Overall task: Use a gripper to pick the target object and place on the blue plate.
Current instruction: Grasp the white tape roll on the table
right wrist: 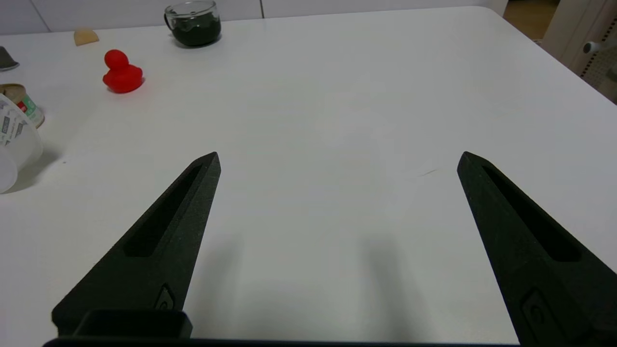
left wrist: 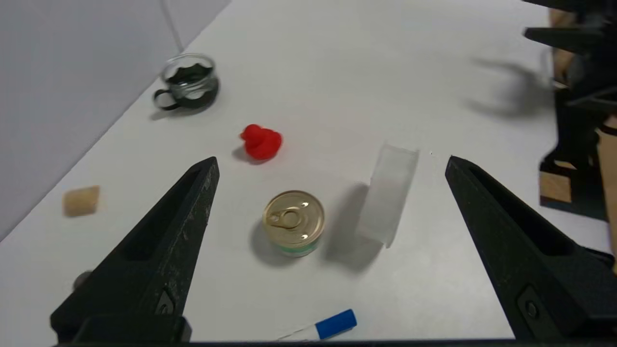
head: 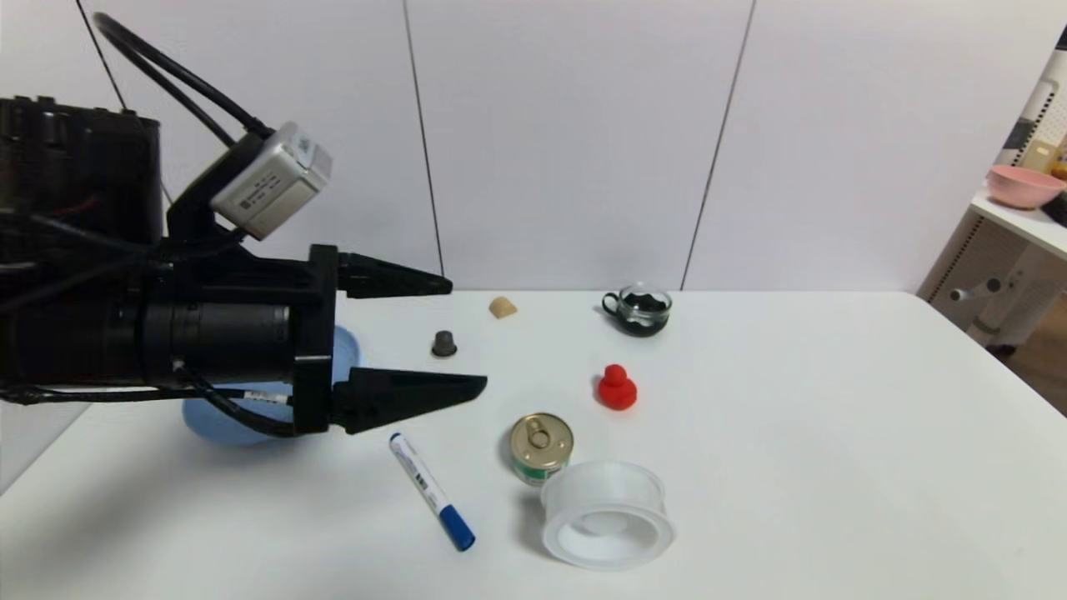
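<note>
The white translucent spool (head: pixel 607 514) lies on its side near the table's front edge, its hollow end facing the front, touching or almost touching a gold-topped tin can (head: pixel 542 447). My left gripper (head: pixel 467 335) hangs open above the table's left side, left of and behind the spool, with nothing between its fingers. The light-blue plate (head: pixel 212 425) lies beneath that arm, mostly hidden by it. In the left wrist view the spool (left wrist: pixel 390 193) and can (left wrist: pixel 293 221) lie ahead of the open left gripper (left wrist: pixel 331 161). My right gripper (right wrist: pixel 340 155) is open over bare table; the spool (right wrist: pixel 12 144) sits at that view's edge.
A blue-capped white marker (head: pixel 431 490) lies left of the can. A red toy duck (head: pixel 617 388), a glass cup (head: pixel 638 310), a small dark cap (head: pixel 444 343) and a tan cork piece (head: pixel 503 307) sit farther back. A shelf with a pink bowl (head: pixel 1021 185) stands far right.
</note>
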Available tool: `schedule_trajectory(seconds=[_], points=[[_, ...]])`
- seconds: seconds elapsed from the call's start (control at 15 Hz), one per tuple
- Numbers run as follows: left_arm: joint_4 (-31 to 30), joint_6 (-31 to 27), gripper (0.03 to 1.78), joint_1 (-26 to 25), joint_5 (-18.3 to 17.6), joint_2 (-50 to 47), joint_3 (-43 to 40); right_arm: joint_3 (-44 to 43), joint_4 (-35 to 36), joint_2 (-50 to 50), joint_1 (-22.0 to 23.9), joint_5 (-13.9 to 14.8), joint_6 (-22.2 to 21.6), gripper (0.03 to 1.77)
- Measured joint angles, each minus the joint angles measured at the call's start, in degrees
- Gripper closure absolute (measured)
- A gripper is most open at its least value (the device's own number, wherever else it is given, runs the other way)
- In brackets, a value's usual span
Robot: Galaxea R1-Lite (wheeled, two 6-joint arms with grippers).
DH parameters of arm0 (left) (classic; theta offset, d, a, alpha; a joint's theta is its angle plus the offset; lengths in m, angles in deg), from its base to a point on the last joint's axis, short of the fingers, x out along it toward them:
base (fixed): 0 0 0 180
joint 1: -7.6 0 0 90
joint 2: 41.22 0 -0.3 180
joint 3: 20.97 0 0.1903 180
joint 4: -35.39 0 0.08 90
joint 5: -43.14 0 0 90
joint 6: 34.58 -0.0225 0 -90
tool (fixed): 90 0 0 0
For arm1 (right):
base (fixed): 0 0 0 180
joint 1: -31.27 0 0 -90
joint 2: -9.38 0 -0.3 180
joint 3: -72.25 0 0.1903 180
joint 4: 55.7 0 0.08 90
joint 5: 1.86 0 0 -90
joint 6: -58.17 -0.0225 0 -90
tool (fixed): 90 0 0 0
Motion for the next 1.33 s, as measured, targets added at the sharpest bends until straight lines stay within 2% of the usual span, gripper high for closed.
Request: schedule_trajectory(seconds=[0.07, 0.13, 0.6, 0.87, 1.33], points=[[0.0, -2.3, 0.12, 0.1, -2.7, 1.3, 0.1, 0.0, 0.0, 0.0, 0.0, 0.0, 0.0, 0.1], [0.1, -4.8, 0.12, 0.6, -3.8, 2.6, 0.2, 0.0, 0.0, 0.0, 0.0, 0.0, 0.0, 0.1], [-0.1, -11.5, 0.12, 8.5, -3.4, 12.0, 0.2, 0.0, 0.0, 0.0, 0.0, 0.0, 0.0, 0.1], [-0.1, -12.3, 0.12, 10.6, -2.7, 17.3, 2.0, 0.0, 0.0, 0.0, 0.0, 0.0, 0.0, 0.1], [-0.1, -12.8, 0.12, 10.9, -2.4, 24.1, 5.6, 0.0, 0.0, 0.0, 0.0, 0.0, 0.0, 0.1]])
